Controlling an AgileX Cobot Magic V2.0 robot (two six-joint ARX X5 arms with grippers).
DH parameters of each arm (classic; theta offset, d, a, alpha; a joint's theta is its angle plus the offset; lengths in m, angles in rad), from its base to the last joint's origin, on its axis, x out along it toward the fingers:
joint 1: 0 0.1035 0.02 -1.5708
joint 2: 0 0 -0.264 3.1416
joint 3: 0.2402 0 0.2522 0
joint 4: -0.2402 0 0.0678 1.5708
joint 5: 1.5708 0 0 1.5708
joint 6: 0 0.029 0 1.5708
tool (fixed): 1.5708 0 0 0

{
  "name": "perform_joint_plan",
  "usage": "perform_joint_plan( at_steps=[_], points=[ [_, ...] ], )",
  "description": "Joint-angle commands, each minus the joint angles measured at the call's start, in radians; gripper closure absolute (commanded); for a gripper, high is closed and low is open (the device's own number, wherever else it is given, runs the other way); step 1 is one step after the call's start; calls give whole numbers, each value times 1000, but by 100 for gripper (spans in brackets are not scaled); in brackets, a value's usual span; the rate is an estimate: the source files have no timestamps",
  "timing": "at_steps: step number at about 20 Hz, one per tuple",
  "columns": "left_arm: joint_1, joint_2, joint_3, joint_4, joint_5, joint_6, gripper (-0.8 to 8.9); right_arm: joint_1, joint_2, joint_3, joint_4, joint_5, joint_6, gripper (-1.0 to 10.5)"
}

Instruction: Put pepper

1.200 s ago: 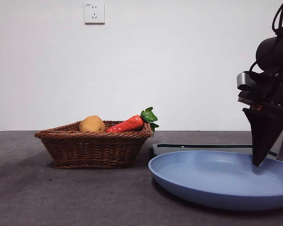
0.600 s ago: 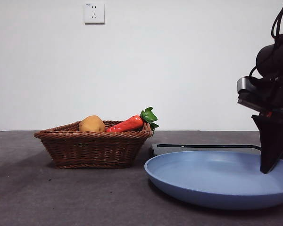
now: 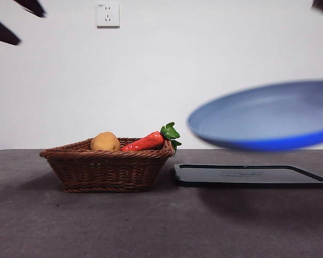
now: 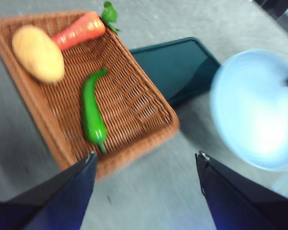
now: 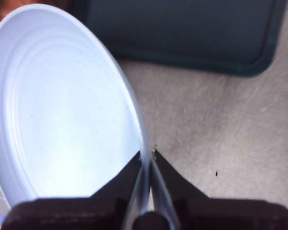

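Lifted off the table since a moment ago, the smooth blue plate (image 3: 264, 115) now hangs tilted above the flat dark tray (image 3: 250, 175), its rim pinched between the right gripper's (image 5: 147, 154) closed jaws. Jaws spread wide, the left gripper (image 4: 146, 160) hovers over the woven wicker basket (image 4: 144, 103), where the glossy, curved green pepper (image 4: 92, 115) lies beside a potato (image 4: 37, 53) and carrot (image 4: 79, 31).

Looks like a lab test bench, not a real kitchen: bare white wall (image 3: 204, 64) with a single power socket (image 3: 107, 14), and a plain grey tabletop (image 3: 97, 226). The props are staged: a wicker basket (image 3: 107, 169) of glossy vegetables, a dark tray (image 3: 247, 176) and a blue plate (image 3: 264, 115). Black robot arm parts (image 3: 2, 29) show at the upper corner.
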Motion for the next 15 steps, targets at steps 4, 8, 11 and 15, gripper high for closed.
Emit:
perform_joint_plan(
  at_steps=[4, 8, 11, 15],
  points=[
    [-137, 315, 174, 23, -182, 30, 452, -1, -140, 42, -15, -5, 60, 943],
    [-194, 555, 306, 18, -285, 51, 452, -1, -209, 56, -21, -9, 81, 943],
    [-210, 703, 378, 17, -344, 71, 452, -1, -240, 56, -22, -31, 91, 943],
    [-217, 843, 436, 24, -387, 73, 452, -1, -253, 56, -24, -31, 92, 943]
  ],
)
